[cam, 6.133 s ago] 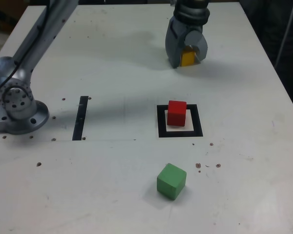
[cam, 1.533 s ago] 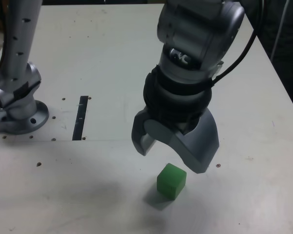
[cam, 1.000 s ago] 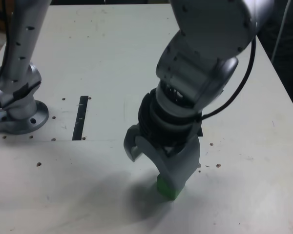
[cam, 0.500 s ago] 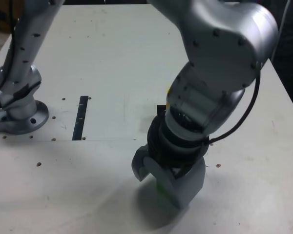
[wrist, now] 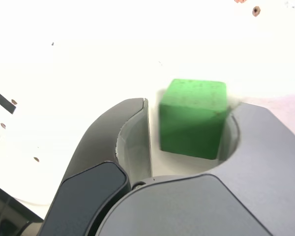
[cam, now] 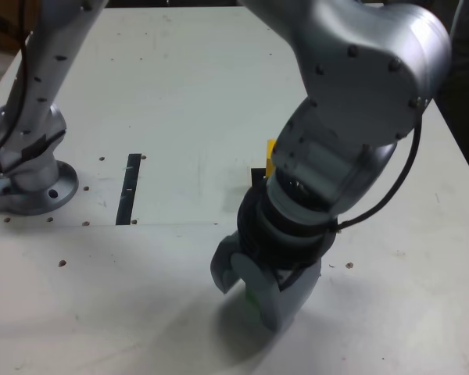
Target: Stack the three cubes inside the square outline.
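Note:
The green cube [wrist: 192,118] sits on the white table between my gripper's [wrist: 191,104] two grey fingers, which have not yet closed against both its sides. In the exterior view the gripper [cam: 254,301] is down at the table near the front, and only a green sliver [cam: 251,297] of the cube shows between the fingers. A strip of the yellow cube [cam: 270,155] peeks out behind the arm, above a corner of the square outline [cam: 257,176]. The arm hides the red cube and most of the outline.
A thin black strip [cam: 129,187] lies on the table at the exterior view's left, near the arm's base [cam: 31,176]. Small holes dot the tabletop [cam: 141,297]. The table's right edge runs close behind the arm.
The gripper came down over the green cube and its fingers now stand around the cube, not yet tight on it. The cube still rests on the table.

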`<state>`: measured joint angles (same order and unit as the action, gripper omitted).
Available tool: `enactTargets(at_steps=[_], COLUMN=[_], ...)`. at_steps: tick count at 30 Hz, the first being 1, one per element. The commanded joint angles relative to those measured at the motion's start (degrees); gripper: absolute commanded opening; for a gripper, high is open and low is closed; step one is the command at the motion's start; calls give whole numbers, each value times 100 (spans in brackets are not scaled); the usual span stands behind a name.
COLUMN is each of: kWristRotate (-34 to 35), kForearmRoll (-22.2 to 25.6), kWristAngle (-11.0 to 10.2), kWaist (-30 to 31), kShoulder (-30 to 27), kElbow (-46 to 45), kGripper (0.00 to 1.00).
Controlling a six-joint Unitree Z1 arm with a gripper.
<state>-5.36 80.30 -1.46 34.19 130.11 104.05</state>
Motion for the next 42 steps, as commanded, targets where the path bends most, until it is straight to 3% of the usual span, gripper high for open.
enactTargets(at_steps=[1,8,14,25,29,33,42], kWristRotate=[9,18,109,952,1148,1387,1542], kForearmRoll=[-126,-402,-361,1167,1317,1337,1267], kWristAngle=[61,81,-76,-714,-616,-461,-548], kWaist=[-16,-18,-18,-492,-1060,-1732,-2258], kShoulder=[57,35,-202,-1740,-2056,-2034,-1569], kElbow=[-28,-105,-121,313,535,367,216], kGripper=[26,19,7,4,1,1,1])
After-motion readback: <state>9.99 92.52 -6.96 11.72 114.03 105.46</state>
